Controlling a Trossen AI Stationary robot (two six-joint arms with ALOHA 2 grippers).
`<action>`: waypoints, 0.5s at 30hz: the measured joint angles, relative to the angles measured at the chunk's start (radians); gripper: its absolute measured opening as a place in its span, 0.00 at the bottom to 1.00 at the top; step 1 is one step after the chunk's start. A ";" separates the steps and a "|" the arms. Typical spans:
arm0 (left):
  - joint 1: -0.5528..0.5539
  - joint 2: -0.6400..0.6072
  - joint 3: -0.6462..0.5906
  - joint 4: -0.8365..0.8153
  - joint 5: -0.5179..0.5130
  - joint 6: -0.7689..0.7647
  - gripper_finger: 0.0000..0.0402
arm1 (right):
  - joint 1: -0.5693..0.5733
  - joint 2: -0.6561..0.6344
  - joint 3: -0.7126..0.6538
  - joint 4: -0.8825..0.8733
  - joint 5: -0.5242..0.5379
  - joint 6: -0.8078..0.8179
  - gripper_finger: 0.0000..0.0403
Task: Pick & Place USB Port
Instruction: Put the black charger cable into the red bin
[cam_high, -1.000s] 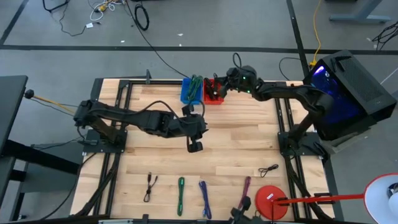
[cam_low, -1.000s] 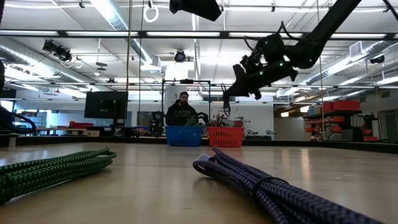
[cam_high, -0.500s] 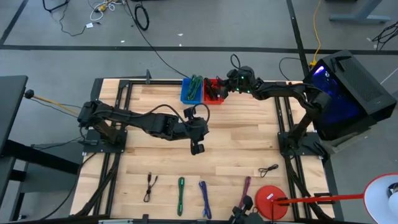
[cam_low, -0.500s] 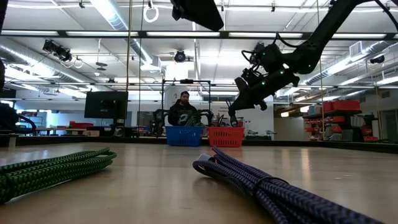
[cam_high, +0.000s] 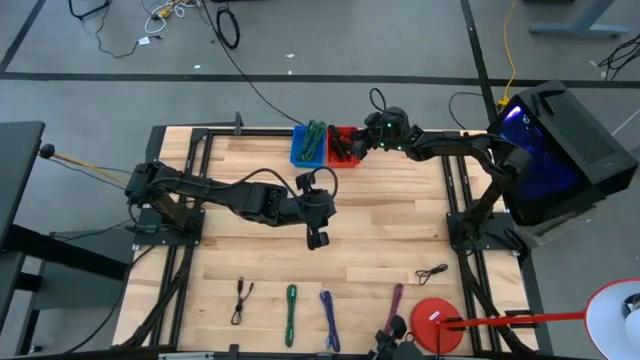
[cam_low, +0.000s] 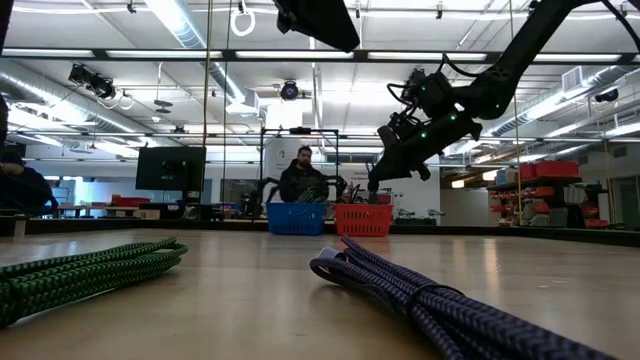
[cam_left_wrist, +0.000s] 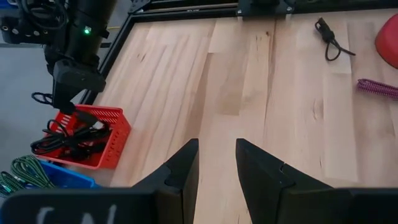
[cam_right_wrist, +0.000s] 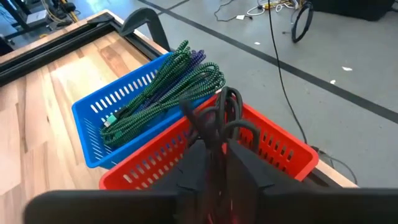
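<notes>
Black cable (cam_right_wrist: 214, 121) pinched in right pincer (cam_right_wrist: 214, 163) over red plastic basket (cam_right_wrist: 273, 152), counter's (cam_high: 390, 225) twelve o'clock edge. Left pincer (cam_left_wrist: 216, 163) mid-counter, parted, empty.

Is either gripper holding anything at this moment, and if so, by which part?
The left gripper is open and holds nothing. The right gripper sits over the red basket with a black cable at its fingers; whether they grip it cannot be told.
</notes>
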 joint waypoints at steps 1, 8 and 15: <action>0.000 0.000 0.000 0.000 0.000 0.000 0.28 | 0.000 0.000 0.000 0.000 0.000 -0.002 0.18; 0.000 0.000 0.000 0.000 0.000 0.000 0.28 | 0.000 0.000 0.000 0.008 0.056 -0.011 0.28; 0.000 0.000 0.000 0.000 0.000 -0.003 0.28 | -0.003 0.000 0.000 0.034 0.088 -0.004 0.32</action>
